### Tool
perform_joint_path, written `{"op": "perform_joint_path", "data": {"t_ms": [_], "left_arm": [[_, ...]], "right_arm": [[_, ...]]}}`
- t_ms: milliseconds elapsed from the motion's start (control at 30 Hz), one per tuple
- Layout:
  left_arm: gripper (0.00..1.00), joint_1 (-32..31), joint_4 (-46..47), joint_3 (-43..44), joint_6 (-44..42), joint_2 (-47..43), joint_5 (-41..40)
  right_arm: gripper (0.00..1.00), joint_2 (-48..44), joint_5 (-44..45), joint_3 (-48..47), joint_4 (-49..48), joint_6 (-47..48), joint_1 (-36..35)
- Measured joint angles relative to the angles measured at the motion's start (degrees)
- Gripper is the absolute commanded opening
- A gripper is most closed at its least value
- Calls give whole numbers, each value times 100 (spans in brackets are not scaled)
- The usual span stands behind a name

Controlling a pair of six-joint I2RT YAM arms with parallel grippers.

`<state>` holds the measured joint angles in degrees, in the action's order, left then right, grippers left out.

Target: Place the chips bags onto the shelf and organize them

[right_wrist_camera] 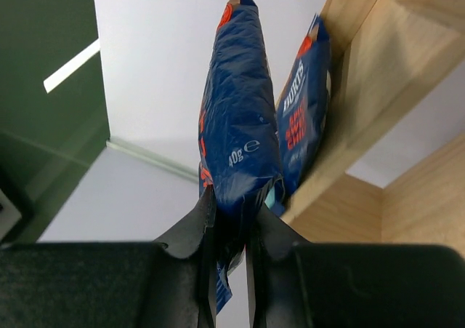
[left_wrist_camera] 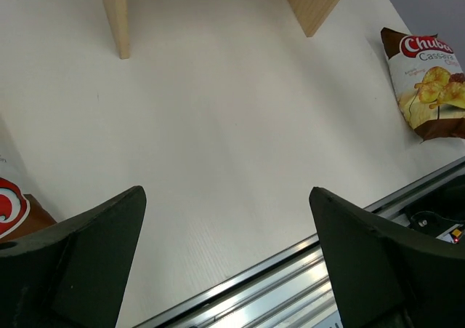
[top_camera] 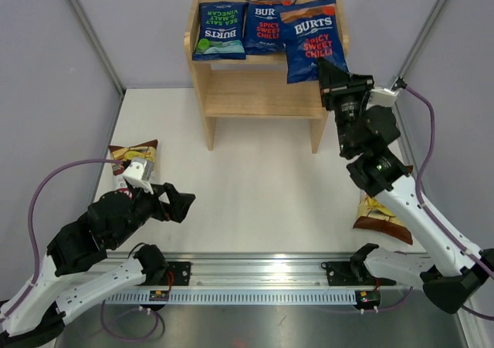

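Note:
The wooden shelf (top_camera: 262,97) stands at the back. On its top tier a green-accented BURTS bag (top_camera: 220,30) and an orange-topped BURTS bag (top_camera: 265,28) stand upright. My right gripper (top_camera: 328,74) is shut on the bottom edge of a second orange-topped BURTS bag (top_camera: 312,39), holding it at the top tier's right end. In the right wrist view this bag (right_wrist_camera: 236,124) is pinched in my gripper (right_wrist_camera: 231,226), beside the shelved bag (right_wrist_camera: 301,124) and the shelf edge (right_wrist_camera: 363,110). My left gripper (top_camera: 181,203) is open and empty above the table (left_wrist_camera: 227,262).
One brown Chuba bag (top_camera: 133,157) lies on the table at the left, next to my left arm; its edge shows in the left wrist view (left_wrist_camera: 11,208). The other Chuba bag (top_camera: 384,217) lies at the right (left_wrist_camera: 429,84). A metal rail (top_camera: 255,275) runs along the near edge.

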<state>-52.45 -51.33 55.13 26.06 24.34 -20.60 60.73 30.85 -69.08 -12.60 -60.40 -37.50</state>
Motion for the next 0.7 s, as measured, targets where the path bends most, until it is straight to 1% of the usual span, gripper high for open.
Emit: {"op": "perform_joint_path", "data": {"t_ms": [133,267,533,700], "left_arm": [[99,0,48,-284,-74,-260,0],[99,0,127,-573,-74,-350,0],[99,0,216,-719,-46,-579,-15],[99,0,212,-772,7,-944,-46]], "right_arm": [[0,693,-28,-638,162,-505,461],[0,1202,0,-1117,501,-802,581],[0,1738,127,-1880,986,-1220,741],[0,1947,142,-2162,1429,-1478,1064]]}}
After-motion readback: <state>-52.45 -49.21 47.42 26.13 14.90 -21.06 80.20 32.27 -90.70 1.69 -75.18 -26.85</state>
